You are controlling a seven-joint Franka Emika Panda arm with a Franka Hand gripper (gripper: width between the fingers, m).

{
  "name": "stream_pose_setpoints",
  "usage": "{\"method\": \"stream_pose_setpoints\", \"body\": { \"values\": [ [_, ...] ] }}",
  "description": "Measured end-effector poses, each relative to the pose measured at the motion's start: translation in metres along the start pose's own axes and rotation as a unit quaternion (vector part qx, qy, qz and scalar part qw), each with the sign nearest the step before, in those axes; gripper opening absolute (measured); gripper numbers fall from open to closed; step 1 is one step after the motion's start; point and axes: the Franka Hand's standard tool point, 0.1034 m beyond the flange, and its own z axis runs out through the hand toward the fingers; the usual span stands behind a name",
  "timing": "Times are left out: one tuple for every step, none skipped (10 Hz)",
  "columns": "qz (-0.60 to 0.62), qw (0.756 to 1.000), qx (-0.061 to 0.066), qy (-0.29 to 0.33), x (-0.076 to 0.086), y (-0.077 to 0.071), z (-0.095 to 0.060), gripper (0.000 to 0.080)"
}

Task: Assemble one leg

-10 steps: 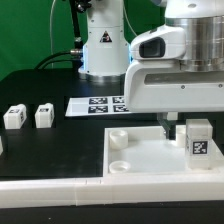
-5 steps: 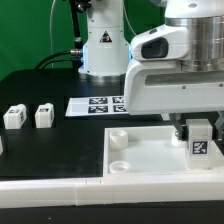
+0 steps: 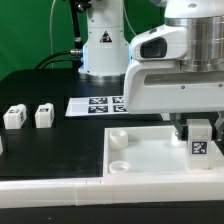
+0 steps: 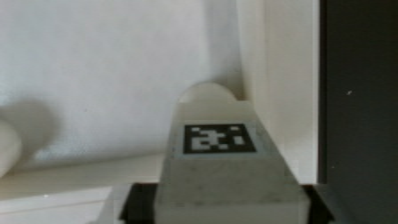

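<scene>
White leg [image 3: 199, 142] sits clamped upright between the hand's [image 3: 198, 128] fingers.

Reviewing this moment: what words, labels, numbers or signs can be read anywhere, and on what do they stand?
No words, brands or numbers can be read.
The leg in the gripper: black-and-white square tag, a pattern only.
Two loose legs: the same kind of tags, too small to read.
The marker board: square tags, patterns only.
</scene>
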Motion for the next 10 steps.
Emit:
{"method": "stream_pose_setpoints", "body": {
  "values": [
    [0.066, 0.998, 0.0, 0.0, -0.0005, 0.0002, 0.0004, 0.0289],
    [0.14, 0.99, 0.0, 0.0, -0.0005, 0.0007, 0.0005, 0.0291],
    [0.197, 0.98, 0.001, -0.001, -0.0005, 0.0013, 0.0007, 0.0291],
    [0.26, 0.966, 0.002, -0.001, -0.0005, 0.0016, 0.0009, 0.0291],
    [0.349, 0.937, 0.003, -0.003, -0.0005, 0.0021, 0.0012, 0.0291],
    [0.402, 0.916, 0.004, -0.004, -0.0006, 0.0019, 0.0013, 0.0291],
    [0.465, 0.885, 0.006, -0.006, -0.001, 0.0013, 0.0014, 0.0291],
    [0.517, 0.856, 0.004, -0.006, -0.0016, 0.0003, 0.0015, 0.0291],
    [0.573, 0.819, 0.003, -0.004, -0.0021, -0.0007, 0.0014, 0.0291],
    [0.614, 0.789, 0.004, -0.005, -0.0023, -0.0014, 0.0013, 0.0291]
  ]
}}
